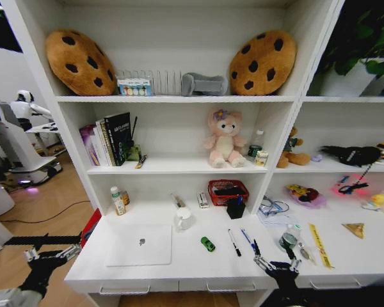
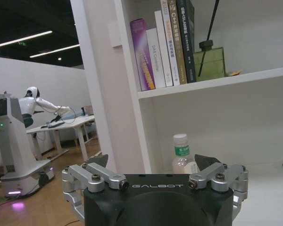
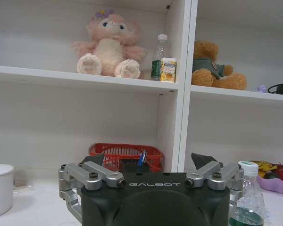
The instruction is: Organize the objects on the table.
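On the white table (image 1: 192, 265) lie a shut silver laptop (image 1: 139, 244), a tiny green toy car (image 1: 207, 244), a black pen (image 1: 234, 242) and a blue pen (image 1: 248, 238). A small white-capped bottle (image 1: 288, 240) stands to the right of the pens and rises close beside my right wrist (image 3: 245, 197). My right gripper (image 1: 276, 262) (image 3: 148, 160) hovers open over the front edge, just in front of the pens and the bottle, holding nothing. My left gripper (image 1: 51, 252) (image 2: 152, 162) is open and empty off the table's left end, beside the laptop.
At the back of the table stand a white mug (image 1: 183, 219), a red basket (image 1: 228, 190), a black pen holder (image 1: 235, 208) and a taller bottle (image 1: 118, 201). A yellow ruler (image 1: 320, 245) lies at the right. Shelves above hold books (image 1: 109, 139) and a pink plush (image 1: 224, 139).
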{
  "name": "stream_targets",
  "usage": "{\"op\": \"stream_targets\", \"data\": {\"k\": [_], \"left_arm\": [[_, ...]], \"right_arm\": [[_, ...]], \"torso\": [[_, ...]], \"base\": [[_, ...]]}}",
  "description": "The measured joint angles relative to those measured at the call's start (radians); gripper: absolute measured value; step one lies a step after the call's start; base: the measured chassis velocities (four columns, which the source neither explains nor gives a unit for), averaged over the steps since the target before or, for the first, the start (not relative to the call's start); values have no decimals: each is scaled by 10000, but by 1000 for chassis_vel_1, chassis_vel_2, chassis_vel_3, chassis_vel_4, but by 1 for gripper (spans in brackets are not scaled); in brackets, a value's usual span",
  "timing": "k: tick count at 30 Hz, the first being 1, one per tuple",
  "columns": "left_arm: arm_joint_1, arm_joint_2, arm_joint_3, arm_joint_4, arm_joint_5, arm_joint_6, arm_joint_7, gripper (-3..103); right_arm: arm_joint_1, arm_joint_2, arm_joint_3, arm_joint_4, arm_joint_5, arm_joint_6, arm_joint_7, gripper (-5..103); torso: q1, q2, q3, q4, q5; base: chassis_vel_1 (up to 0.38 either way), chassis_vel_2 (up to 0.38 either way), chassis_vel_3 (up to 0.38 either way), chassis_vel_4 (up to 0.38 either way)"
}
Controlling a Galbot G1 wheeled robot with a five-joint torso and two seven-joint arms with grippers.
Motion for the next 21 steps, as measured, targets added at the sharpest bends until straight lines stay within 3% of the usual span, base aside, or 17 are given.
{"op": "stream_targets", "data": {"k": [5, 10, 17, 21], "left_arm": [[6, 37, 312, -663, -74, 419, 136, 100], [-171, 114, 712, -866, 28, 859, -204, 100], [-190, 130, 741, -867, 47, 880, -230, 100], [-194, 138, 744, -860, 50, 881, -233, 100]], "right_arm": [[-129, 26, -79, 11, -105, 146, -87, 100], [-131, 31, -100, 76, -116, 185, -110, 100], [-141, 36, -79, 24, -91, 336, -175, 100], [-140, 76, -121, 32, -38, 592, -604, 100]], "torso": [[0, 0, 0, -1, 1], [0, 0, 1, -1, 1], [0, -1, 0, -1, 1], [0, -1, 1, 0, 1]], "base": [[0, 0, 0, 0], [0, 0, 0, 0], [0, 0, 0, 0], [0, 0, 0, 0]]}}
